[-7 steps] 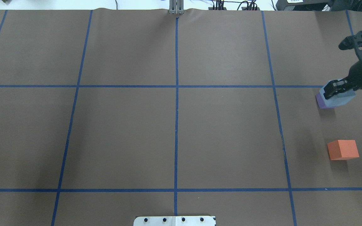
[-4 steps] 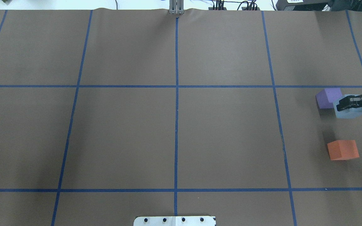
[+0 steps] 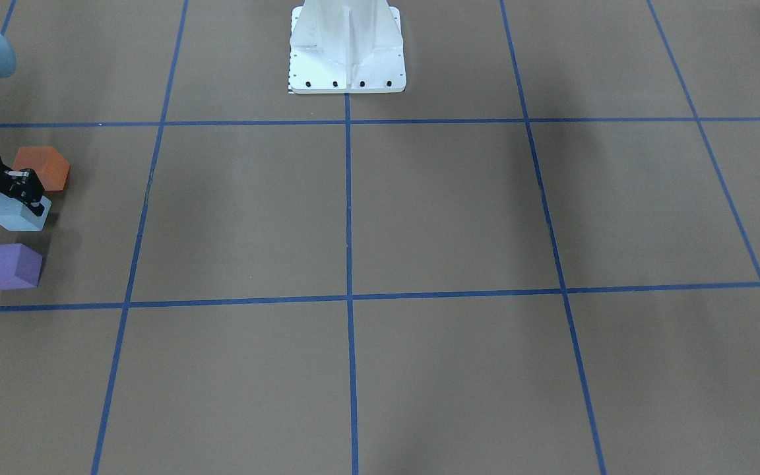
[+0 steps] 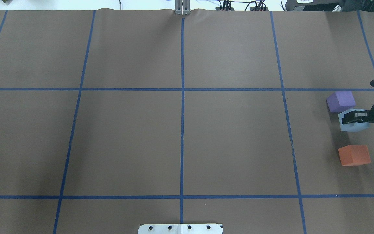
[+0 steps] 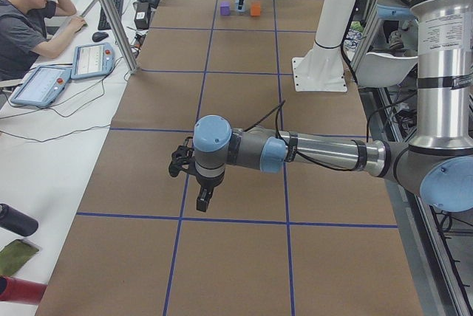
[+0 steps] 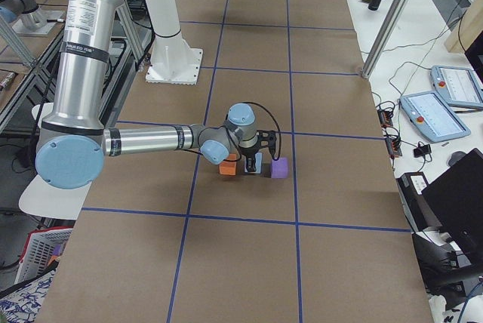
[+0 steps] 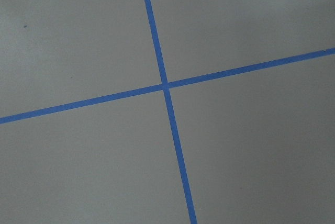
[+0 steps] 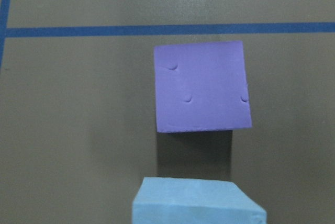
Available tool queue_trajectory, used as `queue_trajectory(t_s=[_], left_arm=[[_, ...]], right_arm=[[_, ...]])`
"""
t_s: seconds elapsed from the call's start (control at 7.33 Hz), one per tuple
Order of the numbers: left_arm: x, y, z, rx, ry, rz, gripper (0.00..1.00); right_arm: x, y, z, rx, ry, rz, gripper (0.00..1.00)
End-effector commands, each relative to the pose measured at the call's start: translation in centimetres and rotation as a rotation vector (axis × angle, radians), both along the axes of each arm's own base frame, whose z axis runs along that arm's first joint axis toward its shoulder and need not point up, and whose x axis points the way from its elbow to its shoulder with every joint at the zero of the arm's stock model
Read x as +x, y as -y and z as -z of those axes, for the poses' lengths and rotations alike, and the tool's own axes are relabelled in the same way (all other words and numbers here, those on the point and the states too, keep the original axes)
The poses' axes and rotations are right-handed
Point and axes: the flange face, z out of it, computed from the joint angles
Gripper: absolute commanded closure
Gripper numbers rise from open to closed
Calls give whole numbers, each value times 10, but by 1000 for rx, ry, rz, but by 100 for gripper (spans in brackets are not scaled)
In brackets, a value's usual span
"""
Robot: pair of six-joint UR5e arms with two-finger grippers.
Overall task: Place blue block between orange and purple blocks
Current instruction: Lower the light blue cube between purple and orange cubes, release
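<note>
— Where is the blue block (image 4: 352, 127)?
— In the right gripper (image 4: 347, 118), clamped by its sides, between the purple block (image 4: 341, 101) and the orange block (image 4: 354, 155), touching neither. It may rest on the table (image 4: 206, 130); that is hard to say.
— The left gripper (image 5: 191, 183)?
— Over crossing tape lines (image 7: 165, 85), well apart. I cannot tell whether it is open or closed.
</note>
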Motion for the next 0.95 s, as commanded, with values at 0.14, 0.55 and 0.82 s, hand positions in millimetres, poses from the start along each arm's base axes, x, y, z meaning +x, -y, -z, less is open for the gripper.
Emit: queue_trajectory(t_s=[0.14, 0.55, 0.82], left_arm=[[2, -1, 1, -2, -33, -6, 0], [2, -1, 0, -4, -33, -6, 0], [2, -1, -1, -4, -33, -6, 0]], right_arm=[[-9, -5, -3, 36, 1, 24, 1], [45, -1, 15, 36, 113, 100, 1], [102, 12, 35, 58, 54, 119, 1]])
